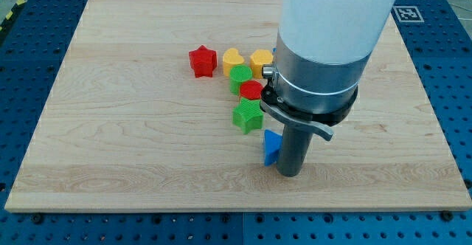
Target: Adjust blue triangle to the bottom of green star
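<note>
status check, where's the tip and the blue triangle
My tip down on the board, touching blue triangle on its right. Triangle sits below green star, slightly right. Nothing between them.

My tip [289, 173] rests on the board, rod standing upright.

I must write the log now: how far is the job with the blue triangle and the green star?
Mostly done: the blue triangle already lies below the green star, slightly toward the view's right, apart from it. In hand: my tip stands against the triangle's right side. Left: perhaps a small push toward the view's left to centre it.
</note>
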Robot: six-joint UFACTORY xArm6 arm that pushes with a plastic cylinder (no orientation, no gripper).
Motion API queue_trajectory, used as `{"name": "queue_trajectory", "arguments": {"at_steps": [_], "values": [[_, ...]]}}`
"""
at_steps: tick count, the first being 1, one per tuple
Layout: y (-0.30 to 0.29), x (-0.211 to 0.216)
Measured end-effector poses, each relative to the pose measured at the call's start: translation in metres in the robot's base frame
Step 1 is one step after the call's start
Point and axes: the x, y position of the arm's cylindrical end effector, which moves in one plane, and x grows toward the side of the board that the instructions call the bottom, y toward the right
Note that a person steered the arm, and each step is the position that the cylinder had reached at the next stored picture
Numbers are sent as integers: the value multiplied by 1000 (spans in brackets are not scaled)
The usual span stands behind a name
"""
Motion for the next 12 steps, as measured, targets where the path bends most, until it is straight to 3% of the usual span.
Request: {"name": "queue_trajectory", "arguments": {"at_steps": [2,6,12], "values": [[-27,-1],[2,-3],[-7,-12]]}}
